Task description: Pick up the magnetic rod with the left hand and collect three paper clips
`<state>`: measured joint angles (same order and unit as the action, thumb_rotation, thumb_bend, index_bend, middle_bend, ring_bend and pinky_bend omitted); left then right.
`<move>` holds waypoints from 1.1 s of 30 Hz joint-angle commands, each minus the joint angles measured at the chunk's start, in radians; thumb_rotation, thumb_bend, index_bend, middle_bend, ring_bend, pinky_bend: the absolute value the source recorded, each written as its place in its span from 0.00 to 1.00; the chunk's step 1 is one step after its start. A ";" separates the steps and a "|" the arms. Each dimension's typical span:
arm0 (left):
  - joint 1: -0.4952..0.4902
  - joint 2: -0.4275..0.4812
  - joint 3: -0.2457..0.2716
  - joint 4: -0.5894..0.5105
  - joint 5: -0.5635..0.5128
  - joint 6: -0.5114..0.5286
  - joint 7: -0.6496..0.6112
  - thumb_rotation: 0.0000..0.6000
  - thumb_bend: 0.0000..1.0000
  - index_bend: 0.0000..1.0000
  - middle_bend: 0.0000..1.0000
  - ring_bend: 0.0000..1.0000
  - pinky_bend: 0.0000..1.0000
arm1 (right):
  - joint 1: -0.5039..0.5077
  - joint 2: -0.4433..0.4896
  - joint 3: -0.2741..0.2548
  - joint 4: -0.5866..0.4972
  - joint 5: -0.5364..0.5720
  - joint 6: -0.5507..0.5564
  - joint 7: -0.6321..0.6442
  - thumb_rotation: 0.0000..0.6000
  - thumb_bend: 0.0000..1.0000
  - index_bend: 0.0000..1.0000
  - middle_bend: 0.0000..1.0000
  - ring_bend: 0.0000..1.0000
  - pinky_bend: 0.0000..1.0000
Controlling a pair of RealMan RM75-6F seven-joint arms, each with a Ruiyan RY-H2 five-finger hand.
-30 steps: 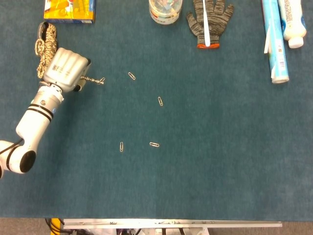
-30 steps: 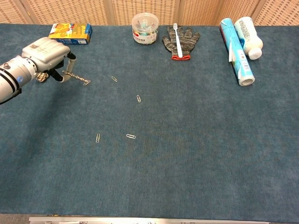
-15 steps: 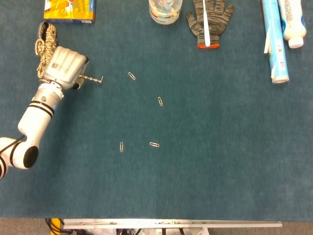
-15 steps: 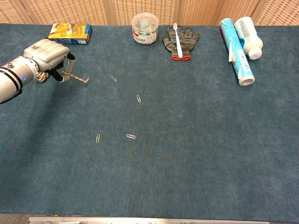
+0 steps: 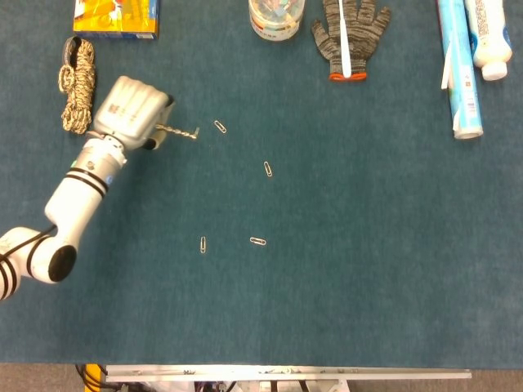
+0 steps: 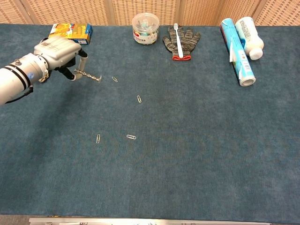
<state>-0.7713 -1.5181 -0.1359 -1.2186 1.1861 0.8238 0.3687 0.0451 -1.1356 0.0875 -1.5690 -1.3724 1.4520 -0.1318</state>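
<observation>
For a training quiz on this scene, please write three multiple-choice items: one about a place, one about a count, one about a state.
1. Where does the toothbrush lie?
A. on the grey glove
B. on the yellow box
C. beside the rope bundle

2. How many paper clips lie loose on the blue table?
A. two
B. four
C. six

3. What is the left hand doing?
A. resting open on the table
B. holding the magnetic rod
C. gripping the white bottle

Answers:
1. A, the toothbrush lies lengthwise across the glove.
2. B, single clips show at and.
3. B, the rod sticks out from the fingers towards the nearest clip.
</observation>
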 commanded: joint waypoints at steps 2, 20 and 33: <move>-0.022 -0.013 -0.012 -0.010 -0.016 -0.007 0.020 1.00 0.34 0.59 1.00 0.93 0.77 | -0.002 -0.002 -0.001 0.004 0.001 0.000 0.005 1.00 0.00 0.49 0.36 0.26 0.44; -0.087 -0.088 -0.036 0.079 -0.125 -0.072 0.051 1.00 0.34 0.59 1.00 0.93 0.77 | -0.015 -0.012 -0.007 0.030 0.007 -0.003 0.036 1.00 0.00 0.49 0.36 0.26 0.44; -0.111 -0.113 -0.034 0.099 -0.125 -0.079 0.029 1.00 0.34 0.59 1.00 0.93 0.77 | -0.012 -0.014 -0.009 0.026 0.006 -0.013 0.032 1.00 0.00 0.49 0.36 0.26 0.44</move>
<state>-0.8822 -1.6306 -0.1703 -1.1200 1.0606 0.7450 0.3981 0.0334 -1.1496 0.0789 -1.5428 -1.3663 1.4390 -0.1005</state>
